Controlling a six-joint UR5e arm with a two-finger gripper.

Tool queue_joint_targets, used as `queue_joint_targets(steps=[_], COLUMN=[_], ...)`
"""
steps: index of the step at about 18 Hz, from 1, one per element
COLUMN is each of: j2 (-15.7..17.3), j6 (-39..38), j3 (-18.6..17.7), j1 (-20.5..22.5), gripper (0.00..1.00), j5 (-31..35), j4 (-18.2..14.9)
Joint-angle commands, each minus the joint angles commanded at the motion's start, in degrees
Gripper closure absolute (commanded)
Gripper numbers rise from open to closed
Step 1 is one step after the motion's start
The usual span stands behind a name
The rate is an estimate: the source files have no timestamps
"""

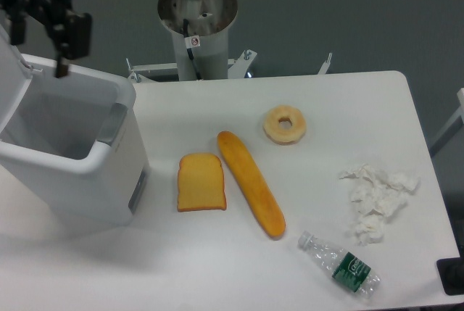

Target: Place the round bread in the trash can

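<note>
Black two-finger gripper (pixel 38 35) poised above the far rim of the large white rectangular plastic trash can (pixel 69 155), fingers spread apart with nothing between them. Hinged white lid (pixel 13 72) standing open at the left edge of the frame; grey panel visible on the right rim. Round bread nowhere in sight: not in the claw, not on the tabletop. Inside of the bin shadowed and only partly visible from this angle, so possibly lying there, though not possible to tell.

On the white rounded-corner table (pixel 217 267), right of the bin: a square slice of golden-brown toast (pixel 201 182), lying flat, and just beside it a long orange baguette (pixel 251 193), angled from upper left down to lower right. Farther back, apart from both, a pale ring-shaped bread with a centre hole (pixel 284 124). Near the right edge, a heap of crumpled white tissue paper (pixel 377 201). Below it, close to the front edge, a clear plastic bottle with a green label (pixel 341 264) on its side, cap pointing toward the baguette.

Grey cylindrical robot base (pixel 197 32) mounted behind the table's far edge.
</note>
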Motion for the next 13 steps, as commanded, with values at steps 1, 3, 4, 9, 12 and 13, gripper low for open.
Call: queue_joint_targets(steps=[1, 3, 4, 9, 12, 13], j2=[-0.26, -0.26, -0.61, -5.18, -10.96, -13.08], j6=[0.36, 1.67, 4.03, 15.55, 21.27, 23.11], j3=[-0.09, -0.35, -0.35, -0.09, 1.22, 2.27], j1=[2.89, 8.08, 10.19, 20.92, 26.20, 27.26], gripper=[0.00, 0.00, 0.00, 0.00, 0.00, 0.00], j5=[-0.61, -1.23, -1.23, -0.71, 0.87, 2.79], j4=[-0.17, 0.00, 0.09, 0.00, 0.35, 0.26])
